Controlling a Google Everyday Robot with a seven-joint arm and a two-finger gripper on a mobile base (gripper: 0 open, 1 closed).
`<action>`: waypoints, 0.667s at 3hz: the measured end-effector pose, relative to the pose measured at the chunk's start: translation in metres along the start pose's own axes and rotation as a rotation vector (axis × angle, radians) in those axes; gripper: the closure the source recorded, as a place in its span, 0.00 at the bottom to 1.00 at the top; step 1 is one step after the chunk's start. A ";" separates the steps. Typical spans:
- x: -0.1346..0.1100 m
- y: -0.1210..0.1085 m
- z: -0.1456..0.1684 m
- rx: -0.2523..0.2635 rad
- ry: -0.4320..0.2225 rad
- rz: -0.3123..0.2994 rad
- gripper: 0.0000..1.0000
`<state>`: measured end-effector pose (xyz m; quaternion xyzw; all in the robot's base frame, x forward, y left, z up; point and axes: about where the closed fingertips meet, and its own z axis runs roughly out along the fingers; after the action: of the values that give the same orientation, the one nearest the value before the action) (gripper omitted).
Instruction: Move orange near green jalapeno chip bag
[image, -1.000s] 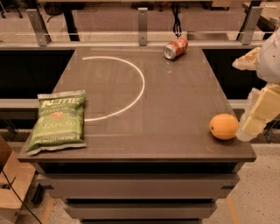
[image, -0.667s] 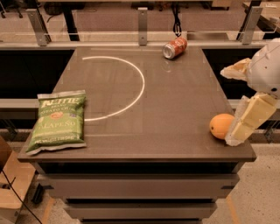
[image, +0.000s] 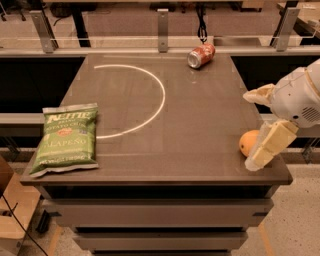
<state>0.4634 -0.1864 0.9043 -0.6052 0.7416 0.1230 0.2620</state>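
The orange (image: 247, 142) sits near the table's front right corner. My gripper (image: 248, 131) comes in from the right edge, open, with one cream finger (image: 260, 94) behind the orange and the other finger (image: 267, 146) in front of it, covering the orange's right side. Whether the fingers touch the orange I cannot tell. The green jalapeno chip bag (image: 66, 138) lies flat at the front left of the table, far from the orange.
A red soda can (image: 200, 55) lies on its side at the table's back edge. A white arc (image: 150, 102) is marked on the dark tabletop (image: 190, 125). A railing with posts runs behind the table. A cardboard box (image: 10, 210) sits on the floor at lower left.
My gripper has moved left, in over the table's right edge, so its fingers now straddle the orange. The orange, bag and can have not moved.
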 end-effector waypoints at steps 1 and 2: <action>0.014 -0.007 0.014 0.000 0.010 0.030 0.00; 0.027 -0.011 0.024 -0.001 0.035 0.060 0.00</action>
<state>0.4766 -0.1992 0.8715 -0.5847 0.7639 0.1209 0.2449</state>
